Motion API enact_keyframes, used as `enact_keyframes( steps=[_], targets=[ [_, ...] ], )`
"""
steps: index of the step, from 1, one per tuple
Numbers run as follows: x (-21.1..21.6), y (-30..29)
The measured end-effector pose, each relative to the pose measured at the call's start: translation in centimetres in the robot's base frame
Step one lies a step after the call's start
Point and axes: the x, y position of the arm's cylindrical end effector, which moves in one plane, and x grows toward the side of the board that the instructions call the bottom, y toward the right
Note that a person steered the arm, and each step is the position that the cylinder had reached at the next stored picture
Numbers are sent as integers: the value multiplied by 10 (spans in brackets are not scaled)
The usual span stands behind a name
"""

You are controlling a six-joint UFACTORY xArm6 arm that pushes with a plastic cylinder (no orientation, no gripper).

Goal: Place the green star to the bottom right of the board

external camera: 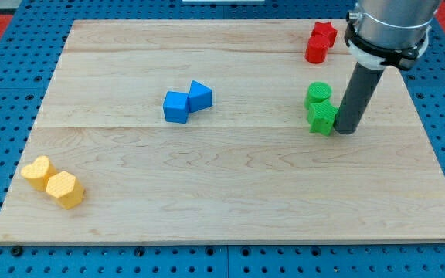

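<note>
My tip (345, 130), a plain rod with no claw to open or close, touches the right side of the green star (322, 117) near the desk's (230, 201) right edge, green cylinder (318, 94) just behind, red blocks (320, 41) at top right corner, blue blocks (187, 102) mid-desk, yellow blocks (52, 181) bottom left.

arm (388, 19): silver-grey cylinder; black collar, white ring | rod (356, 96): straight; dark grey

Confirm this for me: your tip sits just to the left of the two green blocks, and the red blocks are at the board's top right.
Not quite: my tip sits just to the right of the two green blocks, beside the lower one, as the camera view shows. The red blocks are indeed at the board's top right.
</note>
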Motion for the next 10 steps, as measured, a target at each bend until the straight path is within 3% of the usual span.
enact_keyframes(
  steps=[1,2,3,5,6,8,9,10],
  targets=[
    [-45,24],
    [-51,-36],
    [-25,-65],
    [19,-37],
    [-14,-21],
    [61,-40],
    [31,-40],
    [45,-7]
  ],
)
